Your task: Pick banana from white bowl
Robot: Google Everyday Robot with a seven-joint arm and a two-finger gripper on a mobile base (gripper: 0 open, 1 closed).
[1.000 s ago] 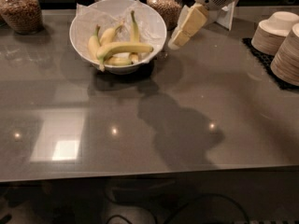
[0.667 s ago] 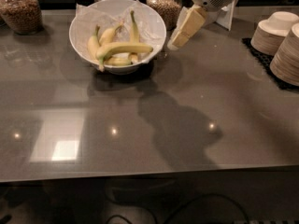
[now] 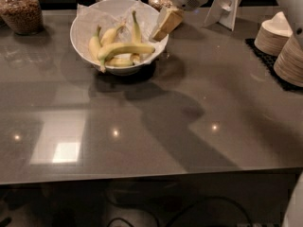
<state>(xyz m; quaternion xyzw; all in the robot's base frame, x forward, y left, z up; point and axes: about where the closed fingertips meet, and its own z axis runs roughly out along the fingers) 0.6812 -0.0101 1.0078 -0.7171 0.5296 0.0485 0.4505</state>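
At rim of white bowl (image 3: 75, 39), hand (image 3: 158, 32), banana (image 3: 125, 49) just beside, inside

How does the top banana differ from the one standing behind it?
The long banana lies crosswise on top; the rear banana points stem-up. The long banana looks longer than the rear banana. Both lie in the white bowl; the gripper hovers at its right rim.

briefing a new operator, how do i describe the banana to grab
On the grey table, look in the white bowl at the back left, the gripper by its right rim. The banana is the longest, lying crosswise atop the shorter ones.
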